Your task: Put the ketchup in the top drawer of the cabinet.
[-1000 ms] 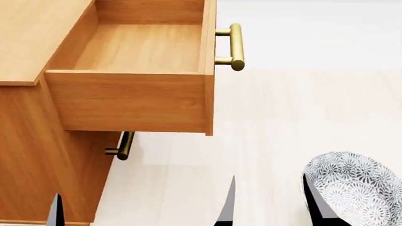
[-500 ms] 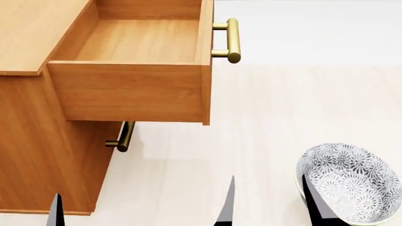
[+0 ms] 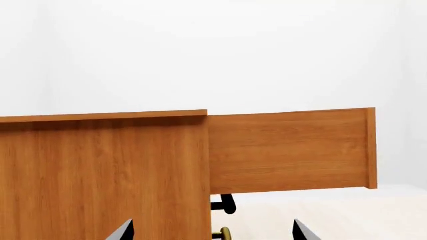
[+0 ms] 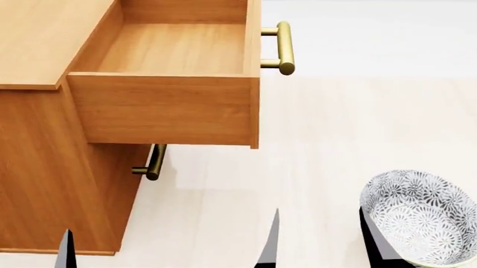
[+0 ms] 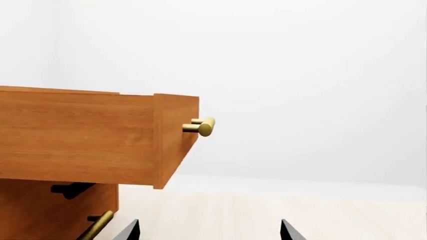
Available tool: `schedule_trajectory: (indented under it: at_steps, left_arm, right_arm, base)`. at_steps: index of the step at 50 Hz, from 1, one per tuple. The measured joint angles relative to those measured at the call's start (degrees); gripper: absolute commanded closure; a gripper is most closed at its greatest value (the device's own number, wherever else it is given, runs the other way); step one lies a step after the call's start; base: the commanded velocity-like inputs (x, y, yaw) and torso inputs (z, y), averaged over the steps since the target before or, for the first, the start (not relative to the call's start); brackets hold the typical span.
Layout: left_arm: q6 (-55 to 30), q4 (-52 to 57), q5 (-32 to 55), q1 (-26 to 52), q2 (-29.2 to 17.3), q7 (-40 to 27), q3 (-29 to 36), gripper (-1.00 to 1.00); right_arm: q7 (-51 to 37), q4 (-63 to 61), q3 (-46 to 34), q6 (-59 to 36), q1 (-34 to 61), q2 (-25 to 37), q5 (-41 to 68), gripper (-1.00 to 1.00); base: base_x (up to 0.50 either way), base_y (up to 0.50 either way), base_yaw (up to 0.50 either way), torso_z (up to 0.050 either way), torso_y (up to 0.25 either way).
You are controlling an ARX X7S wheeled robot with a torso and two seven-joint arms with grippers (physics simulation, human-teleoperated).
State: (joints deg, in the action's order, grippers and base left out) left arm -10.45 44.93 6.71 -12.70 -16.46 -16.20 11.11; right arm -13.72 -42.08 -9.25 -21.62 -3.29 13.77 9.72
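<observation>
The ketchup is not in any view. The cabinet [image 4: 44,167] stands at the left, and its top drawer [image 4: 167,109] is pulled out, open and empty, with a brass handle [image 4: 283,47] on its front. The left wrist view shows the cabinet's side [image 3: 100,175] and the drawer's side [image 3: 287,150]. The drawer also shows in the right wrist view [image 5: 87,140]. My left gripper [image 3: 212,227] is open and empty, low in front of the cabinet's corner. My right gripper [image 4: 320,237] is open and empty above the floor, beside the bowl.
A patterned grey-white bowl [image 4: 417,220] sits on the pale floor at the lower right, just right of my right gripper. The lower drawer is shut; its brass handle [image 4: 153,162] sticks out under the open drawer. White wall behind.
The head view has shifted: the cabinet, drawer and bowl sit a little further right in frame than half a second ago. Both grippers hold the same place in frame, still open.
</observation>
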Motion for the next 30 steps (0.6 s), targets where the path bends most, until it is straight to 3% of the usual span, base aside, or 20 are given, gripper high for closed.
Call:
schedule_trajectory:
  at_steps: [3,18,30]
  left_arm:
    - [0.0,0.0,0.1,0.0,0.0,-0.1,0.2,-1.0]
    - [0.1,0.0,0.4,0.1,-0.7,-0.8,0.4,-1.0]
    - [0.0,-0.3,0.5,0.5,-1.0,-1.3,0.6,-1.0]
  right_arm:
    - [-0.3,0.0,-0.1,-0.2,0.1,0.2,-0.2,-1.0]
    - [-0.3,-1.3,0.4,-0.2,-0.2,1.5,1.4,-1.0]
    - [1.7,-10.8,16.3,-3.2,-5.4,10.0,11.9,-1.0]
  base:
    - [0.0,0.48,0.0,0.0,0.0]
    - [0.0,0.0,0.0,0.0,0.0]
    - [0.0,0.0,0.0,0.0,0.0]
